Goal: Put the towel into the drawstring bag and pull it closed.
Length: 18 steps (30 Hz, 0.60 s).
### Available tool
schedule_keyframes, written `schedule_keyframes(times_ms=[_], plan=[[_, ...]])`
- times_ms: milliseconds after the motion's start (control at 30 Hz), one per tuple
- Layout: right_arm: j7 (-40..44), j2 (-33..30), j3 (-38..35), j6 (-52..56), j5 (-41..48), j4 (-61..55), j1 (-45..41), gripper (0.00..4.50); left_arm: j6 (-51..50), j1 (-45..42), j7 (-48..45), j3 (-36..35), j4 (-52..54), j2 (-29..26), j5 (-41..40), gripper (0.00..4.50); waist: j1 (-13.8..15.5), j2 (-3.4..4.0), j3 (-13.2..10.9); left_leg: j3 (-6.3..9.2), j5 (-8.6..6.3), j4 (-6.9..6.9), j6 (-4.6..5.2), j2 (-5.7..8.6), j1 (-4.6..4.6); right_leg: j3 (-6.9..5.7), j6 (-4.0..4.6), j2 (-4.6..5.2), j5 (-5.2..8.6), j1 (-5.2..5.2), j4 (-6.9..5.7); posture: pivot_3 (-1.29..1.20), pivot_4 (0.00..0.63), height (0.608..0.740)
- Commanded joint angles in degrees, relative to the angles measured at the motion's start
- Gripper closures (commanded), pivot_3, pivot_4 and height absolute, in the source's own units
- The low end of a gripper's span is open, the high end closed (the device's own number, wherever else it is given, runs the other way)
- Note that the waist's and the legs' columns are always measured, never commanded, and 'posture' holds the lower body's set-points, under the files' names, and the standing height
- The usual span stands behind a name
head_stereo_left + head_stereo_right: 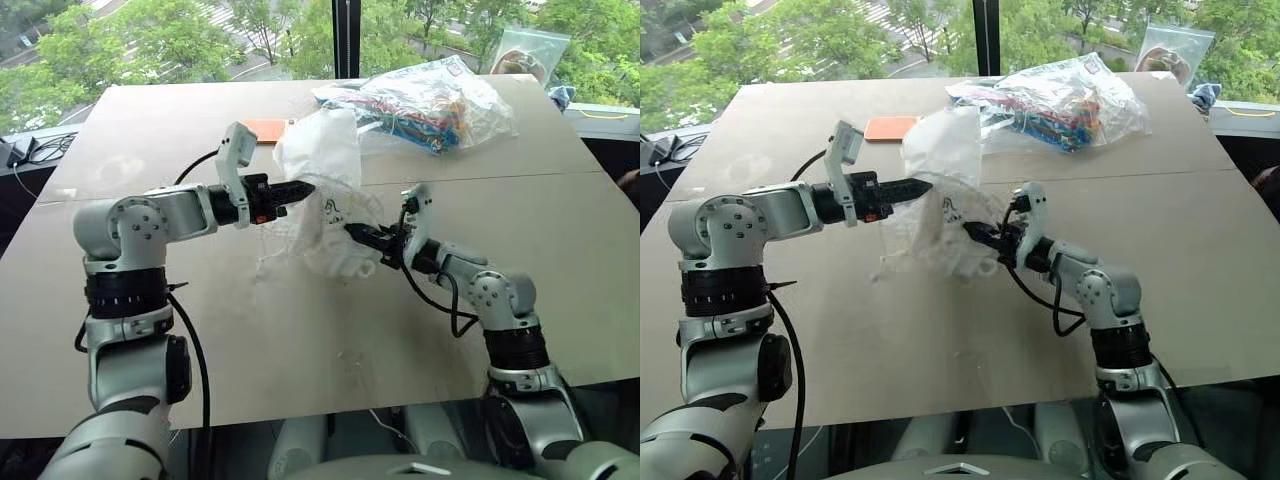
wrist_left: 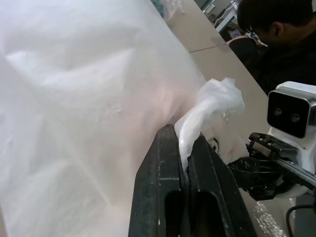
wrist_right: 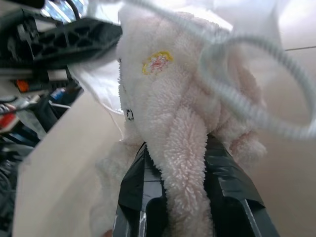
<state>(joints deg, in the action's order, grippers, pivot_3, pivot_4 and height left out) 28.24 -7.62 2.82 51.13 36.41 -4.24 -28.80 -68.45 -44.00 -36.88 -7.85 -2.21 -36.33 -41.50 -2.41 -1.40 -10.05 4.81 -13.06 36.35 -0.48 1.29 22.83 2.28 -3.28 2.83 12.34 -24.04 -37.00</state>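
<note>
Left gripper [image 1: 305,188] pinching a fold of the thin see-through white drawstring bag [image 1: 320,165], holding it up off the tan counter [image 1: 300,340]. Fluffy white towel [image 3: 182,128] clamped in the right gripper [image 1: 352,232] jaws, sitting low against the bag's right side. Mouth probably just left of it, so next push goes leftward.

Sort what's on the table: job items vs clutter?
Job:
- drawstring bag, pinched by left gripper
- towel, held by right gripper

Lying about:
- clear plastic bag of colourful items
- orange flat object
- second clear bag
</note>
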Motion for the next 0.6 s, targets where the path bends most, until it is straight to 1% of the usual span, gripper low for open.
schedule_keyframes(times_ms=[33, 200, 300, 433, 500, 600], plan=[[0.0, 1.1, -1.0, 0.9, 2.4, -3.6, -0.7, 4.36, 1.5, -0.3, -3.6, 2.3, 2.2, -1.5, 0.5, 4.5, -0.2, 0.0, 0.0, -0.02, 0.0, 0.0, 0.01, -0.02, 0.0, 0.02, 0.0, -0.02, 0.0, -0.01, -0.01, 0.0, 0.15, 0.74], [-2.3, 5.7, -3.3, 0.9, 4.5, -1.9, -2.0, 4.36, -7.9, -1.6, -4.6, 0.8, 1.4, -0.8, -4.2, 4.5, -0.2, 0.0, 0.0, 0.0, -0.02, 0.0, 0.04, -0.07, 0.0, 0.01, 0.0, -0.06, 0.0, -0.02, -0.03, 0.0, 0.15, 0.74], [-3.5, 8.2, -4.9, 1.4, 6.0, -1.1, -2.5, 4.36, -8.5, -1.1, -4.5, 0.8, 2.3, -0.9, -4.1, 4.5, -0.1, 0.0, 0.0, 0.0, -0.02, 0.01, 0.05, -0.06, 0.0, 0.0, -0.01, -0.05, 0.0, -0.01, -0.03, 0.0, 0.15, 0.74], [-5.7, 10.0, -7.7, 2.8, 8.4, -0.5, -3.2, 4.36, -8.0, -0.1, -6.0, 1.9, 3.2, -2.6, -3.7, 4.5, -0.1, 0.0, 0.0, 0.02, -0.02, 0.01, 0.04, -0.05, 0.0, -0.01, -0.01, -0.04, 0.0, -0.01, -0.03, 0.0, 0.15, 0.74], [-8.6, 11.2, -9.1, 2.0, 7.7, 1.6, -4.4, 4.36, -9.4, 0.2, -6.6, 1.6, 3.6, -2.9, -4.8, 4.5, -0.1, 0.0, 0.0, 0.04, -0.02, 0.01, 0.04, -0.05, 0.0, 0.0, 0.0, -0.04, 0.0, -0.01, -0.03, 0.0, 0.15, 0.74], [-10.1, 14.0, -11.0, 0.7, 9.2, 3.9, -5.5, 4.36, -11.4, 0.8, -6.9, 0.9, 4.5, -2.7, -6.3, 4.5, -0.2, 0.0, 0.0, 0.04, -0.02, 0.01, 0.04, -0.05, -0.01, 0.0, 0.0, -0.05, 0.0, -0.01, -0.05, 0.0, 0.15, 0.74]])
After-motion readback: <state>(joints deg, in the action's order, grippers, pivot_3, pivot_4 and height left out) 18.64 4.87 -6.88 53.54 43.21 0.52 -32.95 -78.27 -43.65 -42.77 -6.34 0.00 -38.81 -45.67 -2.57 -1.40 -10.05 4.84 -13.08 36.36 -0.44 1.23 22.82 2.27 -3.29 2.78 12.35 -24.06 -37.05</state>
